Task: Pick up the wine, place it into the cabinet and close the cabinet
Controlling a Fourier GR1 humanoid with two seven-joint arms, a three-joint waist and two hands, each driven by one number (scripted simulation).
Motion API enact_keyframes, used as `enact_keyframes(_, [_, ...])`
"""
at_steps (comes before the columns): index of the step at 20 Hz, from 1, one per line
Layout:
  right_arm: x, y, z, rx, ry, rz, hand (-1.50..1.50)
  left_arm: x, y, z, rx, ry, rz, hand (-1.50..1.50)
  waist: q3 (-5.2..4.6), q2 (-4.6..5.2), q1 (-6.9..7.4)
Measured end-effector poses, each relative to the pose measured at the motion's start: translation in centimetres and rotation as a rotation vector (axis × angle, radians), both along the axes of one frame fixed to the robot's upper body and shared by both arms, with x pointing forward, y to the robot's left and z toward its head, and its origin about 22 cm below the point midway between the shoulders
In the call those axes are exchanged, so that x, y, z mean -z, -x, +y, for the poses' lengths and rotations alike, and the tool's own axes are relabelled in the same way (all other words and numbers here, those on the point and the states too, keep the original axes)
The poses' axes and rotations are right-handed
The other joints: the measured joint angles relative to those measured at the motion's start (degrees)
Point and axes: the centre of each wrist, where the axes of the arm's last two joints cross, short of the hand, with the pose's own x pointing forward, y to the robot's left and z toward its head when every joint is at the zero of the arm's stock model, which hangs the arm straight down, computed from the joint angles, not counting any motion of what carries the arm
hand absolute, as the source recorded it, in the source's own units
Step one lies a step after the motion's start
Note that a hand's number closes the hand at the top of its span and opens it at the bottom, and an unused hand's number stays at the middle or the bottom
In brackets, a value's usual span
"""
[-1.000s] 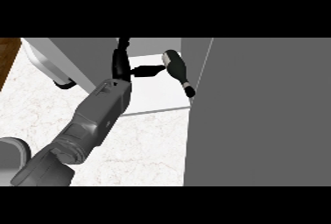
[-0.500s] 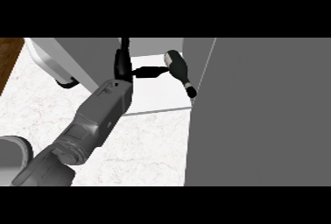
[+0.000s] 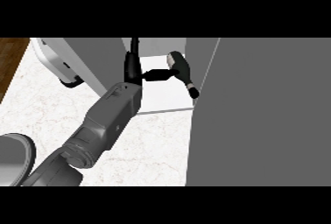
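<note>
Forearm extended into cabinet (image 3: pixel 258 109); left hand (image 3: pixel 137 70) fingers (image 3: pixel 156 75) touching wine (image 3: pixel 181 70).

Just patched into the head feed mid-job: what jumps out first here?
A grey forearm runs diagonally up the view's middle, ending in a black left hand reaching into the open grey cabinet. Just right of that hand, a dark wine bottle lies tilted on the cabinet's white floor, neck pointing toward the view's lower right; the thumb extends toward it, but I cannot tell if it touches. The white marble counter spreads below.
</note>
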Motion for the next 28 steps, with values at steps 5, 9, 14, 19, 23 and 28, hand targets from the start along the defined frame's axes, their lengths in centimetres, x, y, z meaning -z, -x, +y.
enact_keyframes(5, [0.0, 0.1, 0.3, 0.004, -0.002, 0.005, -1.5, 0.3, 0.5, -0.8, 0.047, 0.066, -0.053, -1.5, 0.03, -0.53, 0.55])
enact_keyframes(9, [0.2, 0.3, 0.1, 0.016, -0.004, 0.014, -1.5, 0.7, 1.2, -1.4, 0.083, 0.104, -0.092, -1.5, 0.05, -1.03, 1.09])
enact_keyframes(14, [0.1, 0.3, 0.0, 0.033, -0.003, 0.026, -1.5, 1.4, 2.9, -2.7, 0.11, 0.144, -0.109, -1.5, 0.08, -1.51, 2.2])
enact_keyframes(19, [0.3, 0.5, 0.4, 0.043, -0.018, 0.047, -1.5, 2.2, 5.8, -4.5, 0.142, 0.182, -0.103, -1.5, 0.08, -1.88, 3.51])
enact_keyframes(23, [0.5, 0.7, -0.1, 0.077, -0.007, 0.048, -1.5, 2.6, 8.6, -5.8, 0.182, 0.229, -0.095, -1.5, 0.1, -2.15, 4.63])
enact_keyframes(28, [0.5, 1.0, -0.3, 0.11, -0.002, 0.054, -1.5, 2.9, 12.6, -6.5, 0.244, 0.299, -0.097, -1.5, 0.11, -2.33, 5.56])
